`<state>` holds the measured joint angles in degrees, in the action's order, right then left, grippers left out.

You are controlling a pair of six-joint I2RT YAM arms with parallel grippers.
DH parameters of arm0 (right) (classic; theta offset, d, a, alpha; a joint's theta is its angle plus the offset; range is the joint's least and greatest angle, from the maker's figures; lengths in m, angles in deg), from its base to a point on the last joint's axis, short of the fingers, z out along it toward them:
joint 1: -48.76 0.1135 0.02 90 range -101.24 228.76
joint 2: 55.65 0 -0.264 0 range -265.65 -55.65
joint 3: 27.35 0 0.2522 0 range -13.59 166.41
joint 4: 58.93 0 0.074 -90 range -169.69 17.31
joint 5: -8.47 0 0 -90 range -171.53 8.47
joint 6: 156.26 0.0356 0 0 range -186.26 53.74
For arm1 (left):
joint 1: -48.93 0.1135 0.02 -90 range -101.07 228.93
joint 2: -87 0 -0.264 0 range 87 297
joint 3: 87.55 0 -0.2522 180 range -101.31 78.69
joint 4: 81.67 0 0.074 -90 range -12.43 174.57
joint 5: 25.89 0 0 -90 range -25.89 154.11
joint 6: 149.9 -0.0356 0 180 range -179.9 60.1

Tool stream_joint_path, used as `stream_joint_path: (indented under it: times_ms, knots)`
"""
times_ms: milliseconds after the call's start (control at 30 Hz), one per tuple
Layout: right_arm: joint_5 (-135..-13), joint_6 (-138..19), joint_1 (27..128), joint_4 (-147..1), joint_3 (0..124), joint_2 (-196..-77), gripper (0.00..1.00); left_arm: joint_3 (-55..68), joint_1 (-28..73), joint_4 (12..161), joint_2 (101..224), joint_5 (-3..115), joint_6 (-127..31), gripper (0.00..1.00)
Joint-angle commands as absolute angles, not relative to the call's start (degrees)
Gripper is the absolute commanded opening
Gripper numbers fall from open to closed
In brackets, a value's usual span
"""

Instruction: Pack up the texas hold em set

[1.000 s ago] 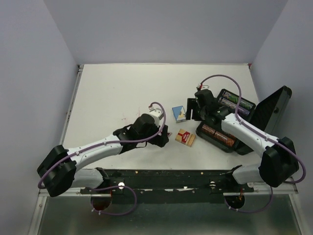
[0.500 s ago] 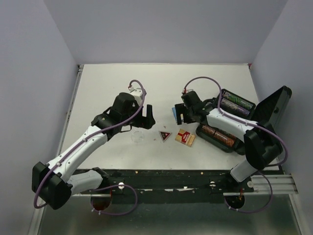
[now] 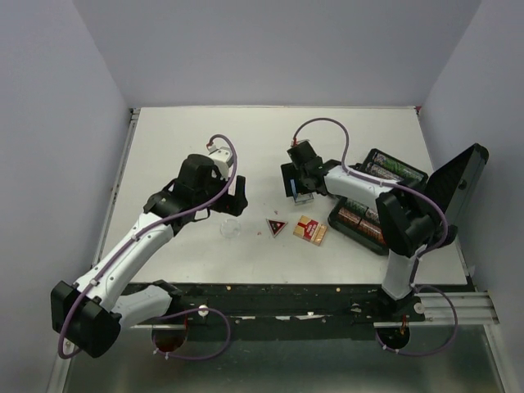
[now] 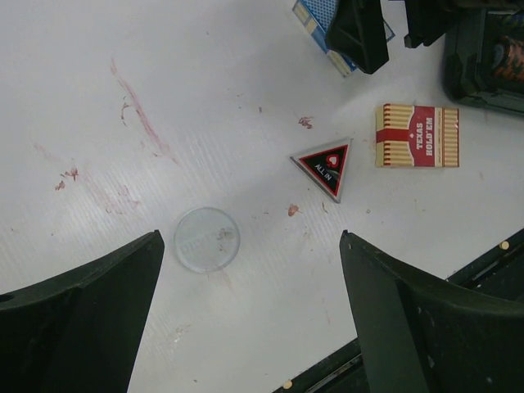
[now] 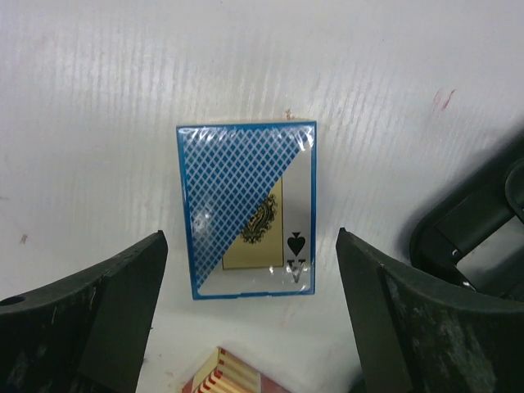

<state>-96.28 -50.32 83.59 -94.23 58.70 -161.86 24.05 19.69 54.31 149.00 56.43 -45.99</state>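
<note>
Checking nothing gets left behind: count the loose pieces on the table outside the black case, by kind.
Card boxes: 2 (blue patterned card box, red striped card box)
Markers: 2 (red-black triangular marker, clear round disc)
Total: 4

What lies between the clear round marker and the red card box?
The triangular red-black marker lies between the clear round marker and the red card box; the left wrist view shows it.
</note>
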Motion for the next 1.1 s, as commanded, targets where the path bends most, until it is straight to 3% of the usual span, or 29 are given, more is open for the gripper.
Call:
stream_joint_path:
  times_ms: [0,167,300,467,533,633,1067]
  knots:
    - [-101.8,-49.9,84.0,-96.2,62.5,-166.5,0.91,25.0,20.0,54.3,146.4,56.5,-47.3,0.97]
    - [-104.0,-49.0,84.0,-98.4,66.0,-170.4,0.89,25.2,20.1,54.5,145.4,54.8,-47.1,0.97]
    - [-103.7,-48.2,83.9,-98.9,66.3,-171.6,0.8,25.5,20.0,54.6,144.7,54.5,-46.8,0.97]
    - [-101.8,-46.9,83.9,-96.7,63.5,-170.7,0.43,25.9,20.1,55.0,144.0,53.7,-46.5,0.97]
    - [-102.1,-46.1,83.9,-96.1,62.7,-169.4,0.16,26.0,20.0,55.0,143.8,53.7,-46.5,0.97]
    - [-102.5,-45.1,83.9,-96.0,63.2,-166.7,0.01,26.0,20.0,55.0,144.0,53.8,-46.5,0.97]
    - [-111.1,-32.2,74.4,-101.3,60.0,-149.6,0.01,26.3,20.0,55.2,143.8,54.1,-46.4,0.97]
